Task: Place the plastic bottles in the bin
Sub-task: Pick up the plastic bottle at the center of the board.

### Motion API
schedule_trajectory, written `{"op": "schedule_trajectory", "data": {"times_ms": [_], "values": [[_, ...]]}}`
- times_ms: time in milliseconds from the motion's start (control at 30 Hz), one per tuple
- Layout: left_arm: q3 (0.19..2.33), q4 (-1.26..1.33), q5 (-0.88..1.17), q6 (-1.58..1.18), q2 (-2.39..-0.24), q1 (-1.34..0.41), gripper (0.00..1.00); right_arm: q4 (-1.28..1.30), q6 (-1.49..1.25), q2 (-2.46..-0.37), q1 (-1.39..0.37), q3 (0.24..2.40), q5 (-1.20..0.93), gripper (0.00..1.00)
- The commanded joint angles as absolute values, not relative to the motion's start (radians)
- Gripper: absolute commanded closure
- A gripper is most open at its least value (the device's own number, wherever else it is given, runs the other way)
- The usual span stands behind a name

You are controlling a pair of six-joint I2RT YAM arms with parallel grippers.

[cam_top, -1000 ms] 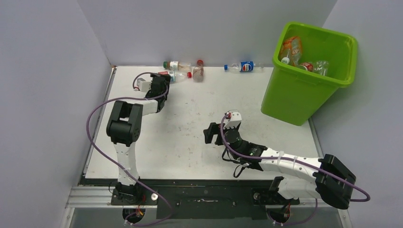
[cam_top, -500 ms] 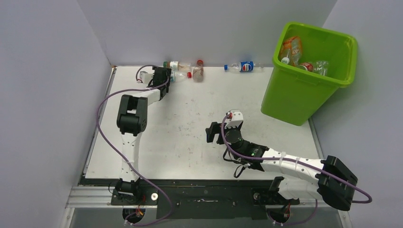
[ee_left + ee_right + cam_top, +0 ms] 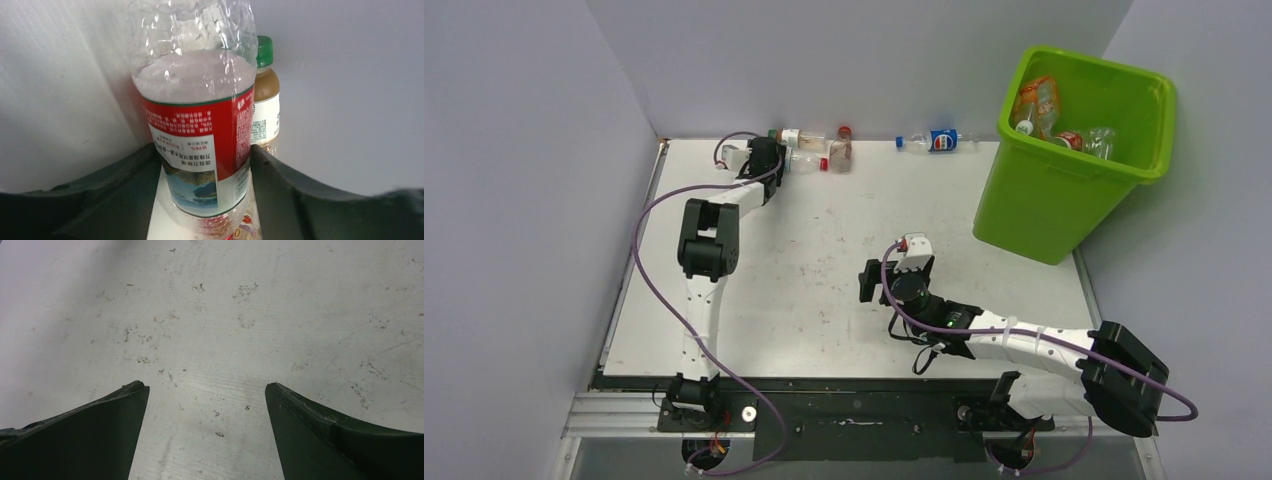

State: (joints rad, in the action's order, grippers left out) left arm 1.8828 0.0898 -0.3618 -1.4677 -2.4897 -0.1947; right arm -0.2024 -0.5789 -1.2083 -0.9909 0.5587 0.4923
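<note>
Bottle with red label (image 3: 200, 125) sits between left claw (image 3: 771, 160) fingers, lined up for pickup; cannot tell if clamped. Right claw (image 3: 206, 390) gapes empty over worktop (image 3: 225, 300).

Scuffed white table (image 3: 824, 250) bears seemingly 4 plastic bottles (image 3: 941, 140) along the back, plus the bin (image 3: 1044, 200).

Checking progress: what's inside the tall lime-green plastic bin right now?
The lime-green bin holds an orange plastic bottle and a clear red-labelled bottle; its near wall hides anything deeper.
</note>
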Motion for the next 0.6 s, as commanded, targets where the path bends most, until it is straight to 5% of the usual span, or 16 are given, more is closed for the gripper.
{"op": "schedule_trajectory", "data": {"times_ms": [0, 333, 567], "values": [[1.884, 0.088, -0.353, -1.465, -2.537, -0.186, 0.44, -0.201, -0.566, -1.178, -0.998, 0.569, 0.541, 0.1], [1.601, 0.389, -0.319, -1.466, -2.356, -0.181, 0.73, -0.156, -0.56, -1.119, -0.999, 0.573, 0.548, 0.1], [1.198, 0.615, -0.242, -1.402, -1.925, -0.169, 0.78, -0.176, -0.479, -1.057, -0.994, 0.616, 0.468, 0.1]]}}
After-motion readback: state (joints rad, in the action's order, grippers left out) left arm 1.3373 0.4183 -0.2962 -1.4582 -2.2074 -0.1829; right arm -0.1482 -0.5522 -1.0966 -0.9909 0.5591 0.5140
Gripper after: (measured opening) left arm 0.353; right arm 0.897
